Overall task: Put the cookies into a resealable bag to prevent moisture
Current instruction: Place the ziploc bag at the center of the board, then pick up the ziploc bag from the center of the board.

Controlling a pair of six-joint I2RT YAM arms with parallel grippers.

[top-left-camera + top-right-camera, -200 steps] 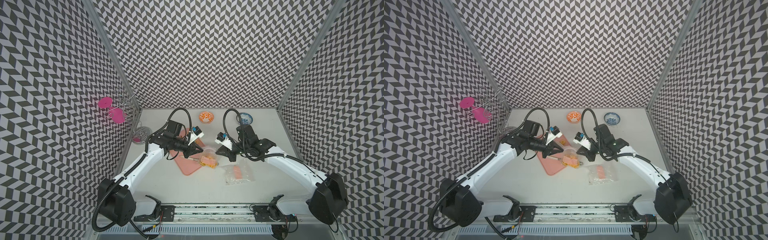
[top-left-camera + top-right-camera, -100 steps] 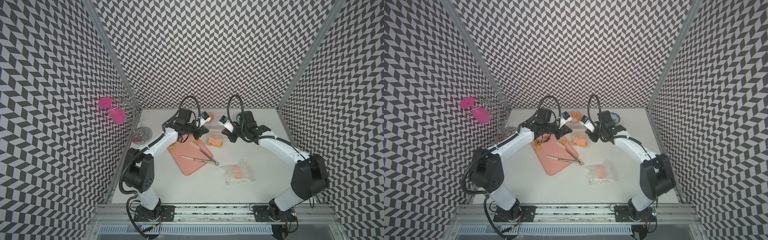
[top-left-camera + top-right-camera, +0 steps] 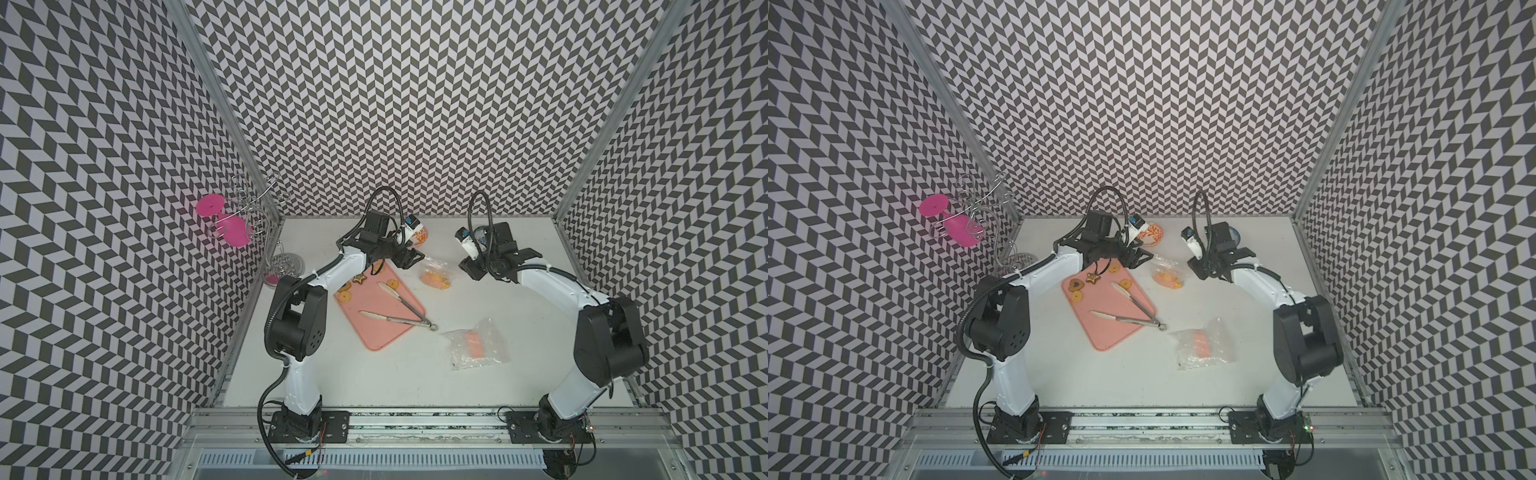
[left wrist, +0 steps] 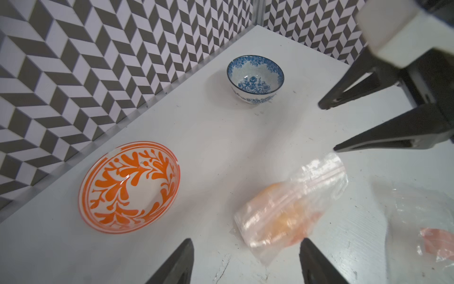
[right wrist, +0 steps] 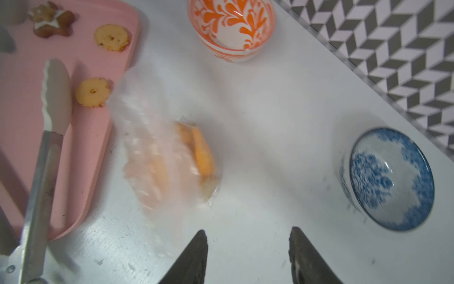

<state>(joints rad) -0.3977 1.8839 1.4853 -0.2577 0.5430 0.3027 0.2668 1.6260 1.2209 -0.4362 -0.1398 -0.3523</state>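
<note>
A clear resealable bag (image 3: 434, 275) with yellow-orange cookies inside lies on the white table between my two grippers, touched by neither. It is blurred in the right wrist view (image 5: 169, 159) and sharper in the left wrist view (image 4: 290, 204). My left gripper (image 3: 410, 261) hangs open just left of the bag, its jaws (image 4: 245, 248) wide apart. On the bag's right my right gripper (image 3: 468, 271) is open and empty (image 5: 248, 236). More cookies stay on the pink tray (image 3: 386, 332): round ones (image 5: 111, 37) (image 5: 92, 92) and a brown star (image 5: 52, 23).
Metal tongs (image 3: 399, 309) lie across the tray. A second clear bag (image 3: 478, 345) with something orange-pink in it lies near the front right. An orange-patterned bowl (image 4: 130, 186) and a blue-patterned bowl (image 4: 255, 78) stand by the back wall. A wire rack with pink glasses (image 3: 232, 228) stands far left.
Both arms carried the bag from above the tray toward the back of the table. Both grippers have opened and the bag now lies loose on the table.
</note>
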